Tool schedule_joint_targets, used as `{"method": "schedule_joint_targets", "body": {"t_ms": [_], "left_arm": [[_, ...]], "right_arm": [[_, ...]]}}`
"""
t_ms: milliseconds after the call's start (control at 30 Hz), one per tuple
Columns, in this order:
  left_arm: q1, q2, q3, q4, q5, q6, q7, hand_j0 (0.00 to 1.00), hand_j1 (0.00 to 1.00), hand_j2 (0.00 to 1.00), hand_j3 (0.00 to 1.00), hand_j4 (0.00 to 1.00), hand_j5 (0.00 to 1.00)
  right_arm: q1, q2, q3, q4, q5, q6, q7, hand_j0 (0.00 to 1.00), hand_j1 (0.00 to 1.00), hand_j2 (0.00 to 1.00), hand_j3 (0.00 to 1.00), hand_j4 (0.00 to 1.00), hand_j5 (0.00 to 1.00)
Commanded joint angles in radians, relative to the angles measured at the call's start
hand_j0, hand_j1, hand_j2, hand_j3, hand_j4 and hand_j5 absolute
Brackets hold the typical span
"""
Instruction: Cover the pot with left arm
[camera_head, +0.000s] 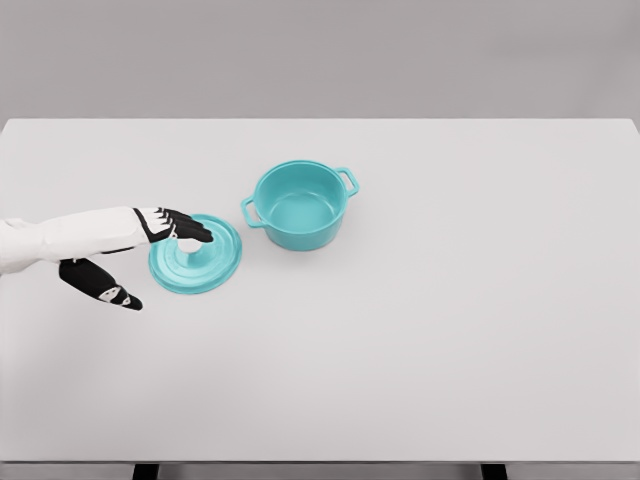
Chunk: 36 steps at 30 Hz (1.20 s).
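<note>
One lid (196, 256) lies flat on the counter (450, 330) just left of the open pot (299, 204); the left hand (150, 250), fingers spread and grasping nothing, should pinch its knob (187, 244) squarely.

The table (450, 330) is bare on the right and in front. The pot (300, 205) stands open just right of the lid (196, 255) (nothing sits between them).

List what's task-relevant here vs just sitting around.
In the job:
- pot, open, upright
- lid, flat on the table left of the pot
- left hand, fingers over the lid's knob

Not in the job:
- table, nothing else lying on it
</note>
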Motion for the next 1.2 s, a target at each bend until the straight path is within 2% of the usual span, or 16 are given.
{"method": "schedule_joint_targets", "body": {"t_ms": [0, 100, 200, 367, 500, 567, 633, 700, 833, 933, 967, 1033, 1067, 1167], "left_arm": [[0.0, 0.002, 0.002, -0.002, 0.008, 0.003, 0.0, 1.0, 1.0, 1.0, 1.0, 1.0, 1.0], [-0.012, -0.015, 0.003, 0.011, -0.003, 0.003, 0.0, 1.0, 1.0, 1.0, 1.0, 1.0, 1.0], [-0.043, -0.1, -0.006, 0.032, -0.004, 0.003, 0.0, 1.0, 1.0, 1.0, 1.0, 1.0, 1.0], [-0.049, -0.115, 0.005, 0.132, 0.013, 0.003, 0.0, 1.0, 1.0, 1.0, 1.0, 1.0, 1.0], [-0.04, -0.13, 0.008, 0.135, 0.019, 0.003, 0.002, 1.0, 1.0, 1.0, 1.0, 1.0, 1.0], [-0.035, -0.138, 0.025, 0.121, 0.02, 0.003, 0.082, 1.0, 1.0, 1.0, 1.0, 1.0, 1.0], [-0.034, -0.14, 0.026, 0.147, 0.016, 0.02, 0.116, 1.0, 1.0, 1.0, 1.0, 1.0, 1.0], [-0.034, -0.16, 0.025, 0.188, 0.056, 0.021, 0.125, 1.0, 1.0, 1.0, 1.0, 1.0, 1.0], [-0.029, -0.209, 0.014, 0.277, 0.051, 0.058, 0.125, 1.0, 1.0, 1.0, 1.0, 1.0, 1.0], [-0.023, -0.218, -0.027, 0.279, 0.053, 0.149, 0.128, 0.9, 0.9, 0.9, 0.9, 0.9, 0.9], [-0.022, -0.242, -0.037, 0.285, 0.048, 0.152, 0.128, 0.82, 0.82, 0.82, 0.82, 0.82, 0.82], [-0.023, -0.248, -0.04, 0.302, 0.033, 0.155, 0.125, 0.81, 0.81, 0.81, 0.81, 0.81, 0.81], [-0.023, -0.25, -0.04, 0.305, 0.034, 0.167, 0.126, 0.78, 0.78, 0.78, 0.78, 0.78, 0.78], [-0.023, -0.25, -0.035, 0.311, 0.062, 0.199, 0.128, 0.77, 0.77, 0.77, 0.77, 0.77, 0.77]], "right_arm": [[0.0, 0.0, 0.0, 0.0, -0.002, 0.001, 0.001, 1.0, 1.0, 1.0, 1.0, 1.0, 1.0], [0.002, 0.0, -0.002, 0.001, -0.002, 0.001, -0.001, 1.0, 1.0, 1.0, 1.0, 1.0, 1.0], [0.002, 0.0, -0.002, 0.0, -0.002, 0.001, 0.001, 1.0, 1.0, 1.0, 1.0, 1.0, 1.0], [0.0, 0.0, -0.002, 0.0, 0.0, 0.001, -0.001, 1.0, 1.0, 1.0, 1.0, 1.0, 1.0], [0.0, 0.0, -0.002, 0.0, -0.002, 0.001, 0.001, 1.0, 1.0, 1.0, 1.0, 1.0, 1.0], [0.002, 0.0, -0.002, 0.0, -0.002, 0.001, 0.001, 1.0, 1.0, 1.0, 1.0, 1.0, 1.0], [0.0, 0.0, -0.002, 0.0, 0.0, -0.001, 0.001, 1.0, 1.0, 1.0, 1.0, 1.0, 1.0], [0.0, 0.0, -0.002, 0.0, 0.0, 0.001, 0.001, 1.0, 1.0, 1.0, 1.0, 1.0, 1.0], [0.0, 0.0, -0.002, 0.0, 0.0, 0.001, 0.001, 1.0, 1.0, 1.0, 1.0, 1.0, 1.0], [0.002, 0.0, -0.002, 0.0, 0.0, 0.001, 0.001, 1.0, 1.0, 1.0, 1.0, 1.0, 1.0], [0.0, 0.0, -0.002, 0.0, 0.0, 0.001, 0.001, 1.0, 1.0, 1.0, 1.0, 1.0, 1.0], [0.002, 0.0, -0.002, 0.0, -0.002, 0.001, 0.001, 1.0, 1.0, 1.0, 1.0, 1.0, 1.0], [0.0, 0.0, -0.002, 0.0, -0.002, 0.001, -0.001, 1.0, 1.0, 1.0, 1.0, 1.0, 1.0], [0.0, 0.0, -0.002, 0.0, 0.0, -0.001, 0.001, 1.0, 1.0, 1.0, 1.0, 1.0, 1.0]]}}
